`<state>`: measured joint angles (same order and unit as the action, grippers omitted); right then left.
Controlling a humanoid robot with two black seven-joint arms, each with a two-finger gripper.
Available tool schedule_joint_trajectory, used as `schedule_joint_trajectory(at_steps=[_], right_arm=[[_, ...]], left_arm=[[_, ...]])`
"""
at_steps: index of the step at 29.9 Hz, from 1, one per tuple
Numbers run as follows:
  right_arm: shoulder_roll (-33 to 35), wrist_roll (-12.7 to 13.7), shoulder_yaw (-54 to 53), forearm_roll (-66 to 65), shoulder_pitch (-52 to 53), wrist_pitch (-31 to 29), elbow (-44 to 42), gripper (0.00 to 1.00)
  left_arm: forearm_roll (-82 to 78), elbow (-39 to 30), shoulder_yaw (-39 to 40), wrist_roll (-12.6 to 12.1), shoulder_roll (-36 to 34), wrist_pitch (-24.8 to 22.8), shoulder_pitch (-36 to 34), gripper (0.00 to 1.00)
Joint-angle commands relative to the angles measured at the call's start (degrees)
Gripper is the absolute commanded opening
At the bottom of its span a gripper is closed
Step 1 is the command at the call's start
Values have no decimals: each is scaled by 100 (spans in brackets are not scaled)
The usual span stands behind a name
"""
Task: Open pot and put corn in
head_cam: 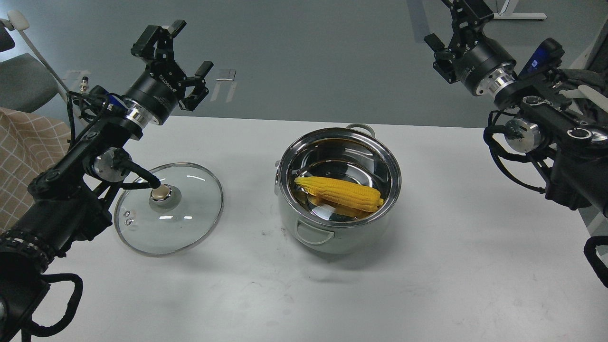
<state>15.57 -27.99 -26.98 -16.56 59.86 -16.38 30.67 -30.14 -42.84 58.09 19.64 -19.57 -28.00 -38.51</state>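
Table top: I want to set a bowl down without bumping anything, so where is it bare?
The table is bare right of the pot holding the corn, and along the near edge. A narrower gap lies between pot and glass lid. The left side is crowded by the lid and left arm.

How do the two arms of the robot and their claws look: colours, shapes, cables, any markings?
Both arms are black, jointed, with loose black cables looping alongside. Each wrist is a black cylinder with a shiny silver ring; the left one bears small white lettering. The left two-finger black claw and right two-finger black claw are angular linkages.
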Motion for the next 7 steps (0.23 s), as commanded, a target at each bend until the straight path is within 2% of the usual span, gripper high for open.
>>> schedule_joint_trajectory(at_steps=[1,7], right_arm=[[-2,-1,-895,30,-561,12,359,100],[60,-1,-1213,22,-827,126,879,100]], left_arm=[[8,4,27,-4,172,0,71,98],[17,-66,290,-4,252,0,115,98]])
